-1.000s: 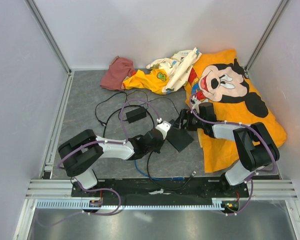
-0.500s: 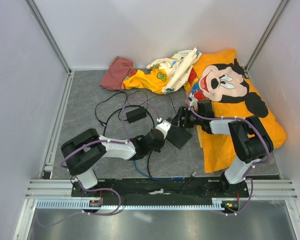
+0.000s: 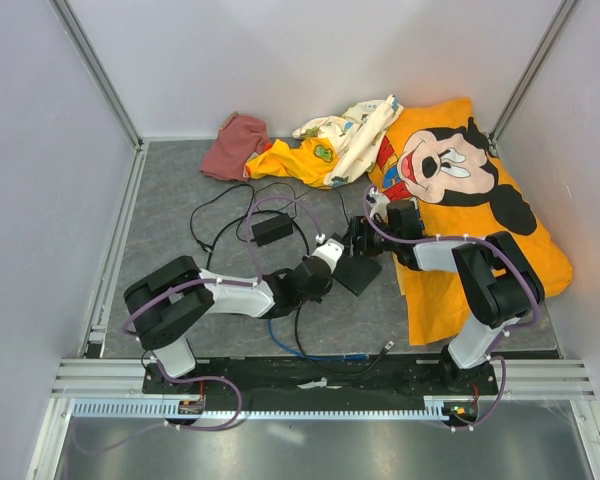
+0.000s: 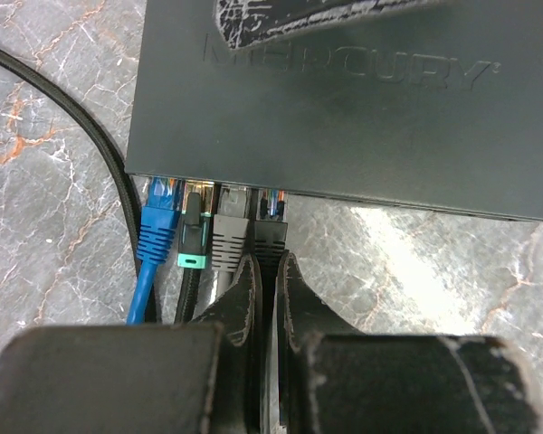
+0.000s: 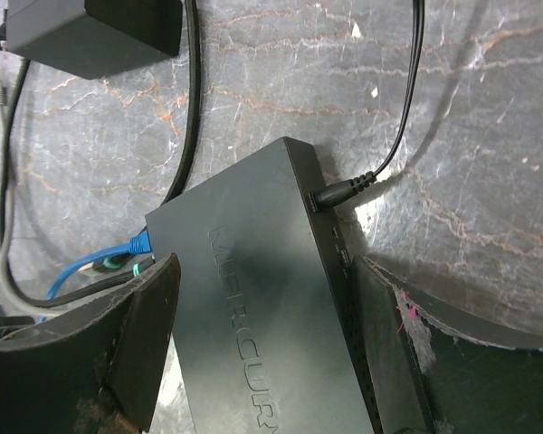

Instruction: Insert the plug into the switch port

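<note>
Left tool (image 4: 267, 267): fingers pressed together, tips just behind the row of connectors at the port face of the switch (image 4: 344, 108), nearest the black connector (image 4: 270, 231). Right tool (image 5: 262, 271): fingers spread wide, one on either side of the switch; whether they touch it cannot be told. The plug (image 4: 161, 226), the black connector, sits in the end port of the row, beside a grey one (image 4: 228, 237). A power lead (image 5: 348, 190) enters another face. The switch lies flat on the grey marbled tabletop (image 4: 45, 181). A black adapter (image 5: 90, 32) lies nearby.
</note>
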You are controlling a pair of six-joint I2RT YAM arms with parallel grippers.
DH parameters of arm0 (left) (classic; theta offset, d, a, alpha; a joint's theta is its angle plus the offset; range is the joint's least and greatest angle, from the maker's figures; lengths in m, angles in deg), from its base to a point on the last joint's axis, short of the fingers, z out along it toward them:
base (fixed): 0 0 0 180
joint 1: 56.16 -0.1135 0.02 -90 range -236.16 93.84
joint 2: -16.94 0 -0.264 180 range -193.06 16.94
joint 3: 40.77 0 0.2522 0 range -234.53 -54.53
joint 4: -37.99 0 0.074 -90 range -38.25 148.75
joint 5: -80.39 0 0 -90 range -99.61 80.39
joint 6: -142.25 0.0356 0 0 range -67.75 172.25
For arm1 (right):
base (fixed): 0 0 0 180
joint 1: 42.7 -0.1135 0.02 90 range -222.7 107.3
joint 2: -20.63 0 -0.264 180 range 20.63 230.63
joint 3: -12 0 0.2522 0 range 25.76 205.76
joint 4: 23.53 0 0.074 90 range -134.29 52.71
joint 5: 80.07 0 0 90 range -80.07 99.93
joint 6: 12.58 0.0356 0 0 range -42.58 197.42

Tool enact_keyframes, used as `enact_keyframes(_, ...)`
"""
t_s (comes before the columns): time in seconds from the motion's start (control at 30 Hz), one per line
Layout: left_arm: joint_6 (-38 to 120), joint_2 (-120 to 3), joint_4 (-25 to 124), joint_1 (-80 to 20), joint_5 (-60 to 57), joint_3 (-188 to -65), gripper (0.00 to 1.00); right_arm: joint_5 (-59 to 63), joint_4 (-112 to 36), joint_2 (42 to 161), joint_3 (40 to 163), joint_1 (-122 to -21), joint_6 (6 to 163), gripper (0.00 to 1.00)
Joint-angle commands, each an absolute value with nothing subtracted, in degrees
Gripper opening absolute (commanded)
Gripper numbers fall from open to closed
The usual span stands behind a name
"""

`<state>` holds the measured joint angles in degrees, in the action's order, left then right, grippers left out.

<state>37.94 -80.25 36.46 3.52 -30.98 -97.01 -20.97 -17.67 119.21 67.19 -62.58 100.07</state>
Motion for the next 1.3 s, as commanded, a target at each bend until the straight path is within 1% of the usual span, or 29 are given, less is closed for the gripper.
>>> enact_keyframes(0.0,38.45,-81.41,20.99,2.46,-33.52,-105.59,0.02,-32.35,-27.97,121.7,64.43,-69.33,103.08,0.82)
enact_keyframes(0.23,37.22,-82.73,19.14,0.53,-33.69,-108.22,0.02,-31.65,-23.93,120.83,61.62,-70.39,105.89,0.8)
enact_keyframes(0.3,37.57,-83.26,19.32,0.53,-33.0,-108.14,0.03,-29.72,-24.54,119.86,62.14,-70.04,105.81,0.83)
enact_keyframes(0.4,38.62,-83.52,20.81,0.44,-33.95,-107.35,0.09,-25.16,-26.56,118.63,64.51,-68.11,104.49,0.86)
enact_keyframes(0.43,38.97,-83.61,21.25,0.18,-34.13,-107.0,0.13,-22.27,-27.09,118.19,66.17,-67.58,104.23,0.86)
enact_keyframes(0.5,39.15,-84.04,22.04,-0.35,-33.96,-106.56,0.16,-19.27,-28.41,118.27,68.29,-65.73,103.7,0.88)
enact_keyframes(0.57,39.33,-84.4,22.3,-1.84,-32.3,-106.47,0.23,-14.19,-28.76,118.45,71.45,-64.59,103.35,0.9)
enact_keyframes(0.7,39.15,-86.68,25.2,-4.39,-27.3,-109.28,0.29,-9.24,-30.34,120.56,76.99,-63.18,101.33,0.92)
enact_keyframes(0.8,39.33,-86.51,26.34,-4.57,-23.26,-110.25,0.38,-6.6,-31.66,118.12,79.02,-62.39,100.54,0.95)
enact_keyframes(0.83,38.37,-84.94,26.35,-4.57,-22.02,-109.38,0.46,-5.99,-32.53,117.05,79.28,-62.13,99.92,0.96)
enact_keyframes(0.93,36.44,-81.86,26.7,-4.48,-18.58,-106.66,0.57,-2.39,-34.9,111.87,79.28,-61.95,97.73,0.98)
enact_keyframes(1.0,35.29,-78.0,27.92,-4.48,-17.88,-105.43,0.61,1.38,-36.05,107.06,78.85,-62.03,96.93,0.98)
enact_keyframes(1.03,34.59,-76.68,29.5,-4.48,-17.7,-104.11,0.65,2.79,-36.75,105.37,78.15,-61.95,96.41,0.98)
enact_keyframes(1.13,33.97,-70.35,33.54,-4.48,-17.52,-102.88,0.74,7.0,-38.85,98.95,77.09,-61.95,95.7,0.98)
enact_keyframes(1.27,33.35,-62.0,42.23,-4.66,-21.03,-101.9,0.84,9.57,-40.8,91.75,76.03,-61.95,95.43,0.98)
